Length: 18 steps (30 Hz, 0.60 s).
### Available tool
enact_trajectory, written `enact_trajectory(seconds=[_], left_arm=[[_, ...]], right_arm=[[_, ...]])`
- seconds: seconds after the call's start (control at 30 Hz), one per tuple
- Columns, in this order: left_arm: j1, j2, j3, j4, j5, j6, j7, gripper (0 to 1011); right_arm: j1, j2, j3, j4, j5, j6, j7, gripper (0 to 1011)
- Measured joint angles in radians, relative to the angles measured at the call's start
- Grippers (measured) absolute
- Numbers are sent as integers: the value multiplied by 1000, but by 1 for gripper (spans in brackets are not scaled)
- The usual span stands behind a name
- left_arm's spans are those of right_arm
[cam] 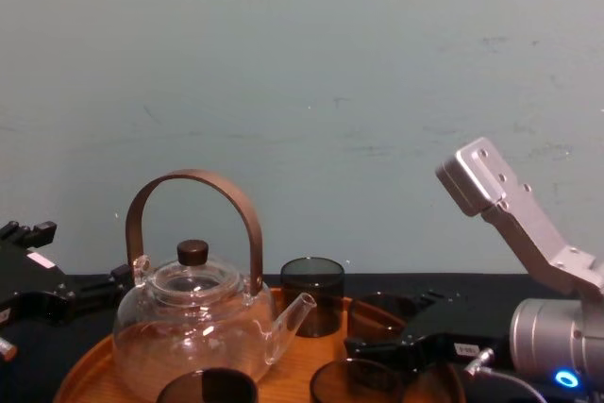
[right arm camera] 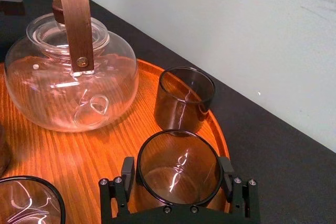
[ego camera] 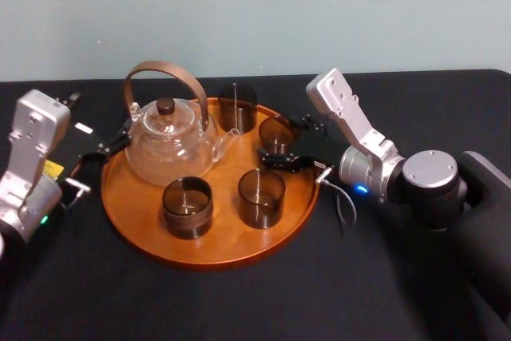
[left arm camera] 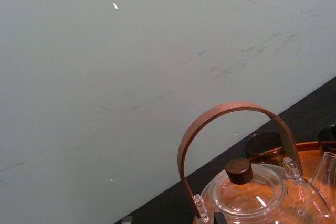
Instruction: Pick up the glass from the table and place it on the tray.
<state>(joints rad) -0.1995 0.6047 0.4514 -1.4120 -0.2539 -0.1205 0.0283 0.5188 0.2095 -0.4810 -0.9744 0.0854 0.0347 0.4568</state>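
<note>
The right gripper (right arm camera: pixel 177 165) is open around the glass (ego camera: pixel 277 133), one black finger (right arm camera: pixel 127 171) on each side of it. The glass sits between them over the right inner edge of the tray (ego camera: pixel 136 229) (whether its base touches the wood, I cannot tell). Just beyond the gripper's tips stands a second dark glass (right arm camera: pixel 184 98), and past that, off to one side, the glass teapot (ego camera: pixel 169 143) with its curved wooden handle. Two more glasses (ego camera: pixel 188 207) (ego camera: pixel 261 197) stand on the tray nearer the robot than the gripper. The left gripper (ego camera: pixel 110 145) hangs idle by the tray's left rim, across the teapot, above the black table (ego camera: pixel 239 301).
</note>
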Motion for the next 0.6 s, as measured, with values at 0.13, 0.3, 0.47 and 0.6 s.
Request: enact_trajectory(seconds=[0.13,0.3,0.47,0.6], left_arm=[[0,0,0,0,0,0,0,1001],[0,0,0,0,0,0,0,1001],[0,0,0,0,0,0,0,1001],[0,0,0,0,0,0,0,1001]], right_arm=[[-5,4,5,-14,6,3,2,1002],[-22,16,13,-48,16,17,6,1002],[-41,32,19,-88,29,32,14,1002],[-49,41,20,-102,37,34,19,1002]])
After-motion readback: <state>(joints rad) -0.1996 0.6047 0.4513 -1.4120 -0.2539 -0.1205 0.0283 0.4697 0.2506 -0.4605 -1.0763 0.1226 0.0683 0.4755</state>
